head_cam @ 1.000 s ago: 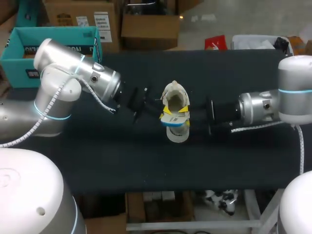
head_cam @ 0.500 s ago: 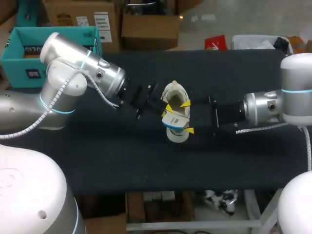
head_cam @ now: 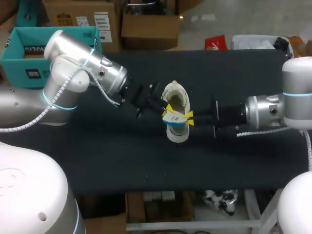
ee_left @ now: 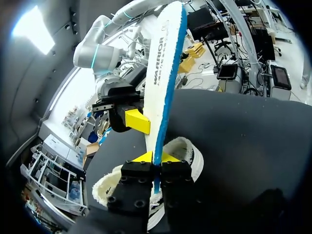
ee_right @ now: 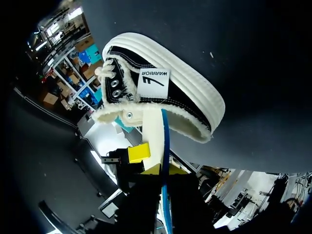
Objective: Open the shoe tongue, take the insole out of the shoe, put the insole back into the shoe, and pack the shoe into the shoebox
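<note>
Desk (head_cam: pixel 122 161) centre: left pincer (head_cam: pixel 167 108) clamped and right pincer (head_cam: pixel 188 115) closing on the insole (head_cam: pixel 174 120), held over the shoe (head_cam: pixel 181 96) — reinsertion likely needs one grip released, the leading end angled toe-first into the opening.

The left claw (head_cam: pixel 167 108) still grips the insole (head_cam: pixel 173 119) at the heel. The right claw (head_cam: pixel 188 115), partly open half a second ago, is closing on the insole again, and its arm sits slightly further back.
</note>
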Controlling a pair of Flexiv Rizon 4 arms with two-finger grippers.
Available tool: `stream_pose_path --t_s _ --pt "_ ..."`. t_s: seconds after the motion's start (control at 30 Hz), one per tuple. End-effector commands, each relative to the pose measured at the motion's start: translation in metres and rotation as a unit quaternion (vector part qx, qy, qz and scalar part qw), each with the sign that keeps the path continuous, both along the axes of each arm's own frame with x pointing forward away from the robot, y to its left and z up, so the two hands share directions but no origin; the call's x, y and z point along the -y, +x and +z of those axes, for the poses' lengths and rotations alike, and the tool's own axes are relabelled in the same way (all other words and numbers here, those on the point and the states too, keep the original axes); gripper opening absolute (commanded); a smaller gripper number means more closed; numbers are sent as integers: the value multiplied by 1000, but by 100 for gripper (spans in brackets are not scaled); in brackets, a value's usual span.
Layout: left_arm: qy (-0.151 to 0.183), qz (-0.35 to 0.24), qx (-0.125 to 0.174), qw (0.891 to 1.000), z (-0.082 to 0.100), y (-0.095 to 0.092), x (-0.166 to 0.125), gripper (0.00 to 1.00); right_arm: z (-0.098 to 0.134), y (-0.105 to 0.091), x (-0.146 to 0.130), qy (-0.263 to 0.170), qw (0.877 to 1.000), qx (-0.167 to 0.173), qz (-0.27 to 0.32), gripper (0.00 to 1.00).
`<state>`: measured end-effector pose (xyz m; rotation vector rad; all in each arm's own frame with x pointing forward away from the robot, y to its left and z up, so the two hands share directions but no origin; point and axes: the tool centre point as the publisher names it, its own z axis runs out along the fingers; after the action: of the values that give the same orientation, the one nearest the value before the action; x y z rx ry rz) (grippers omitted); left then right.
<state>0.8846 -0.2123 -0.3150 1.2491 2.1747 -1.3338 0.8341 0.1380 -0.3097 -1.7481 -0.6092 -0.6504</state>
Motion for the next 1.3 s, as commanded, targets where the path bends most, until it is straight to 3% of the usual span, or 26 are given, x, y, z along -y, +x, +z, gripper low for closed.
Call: stream_pose_path --t_s 0.03,0.4,0.87,1.3 --pt "0 -4 -1 1000 -4 2 2 0 -3 3 -2 3 1000 3 2 0" --pt "4 -2 -7 1000 -11 15 1 0 -9 18 -8 -32 999 32 3 0" --pt "14 -8 -36 999 -18 49 10 0 -27 41 -1 -47 998 45 -3 0" --pt "28 -18 -33 999 -21 38 4 2 -34 52 8 -42 998 52 -7 0"
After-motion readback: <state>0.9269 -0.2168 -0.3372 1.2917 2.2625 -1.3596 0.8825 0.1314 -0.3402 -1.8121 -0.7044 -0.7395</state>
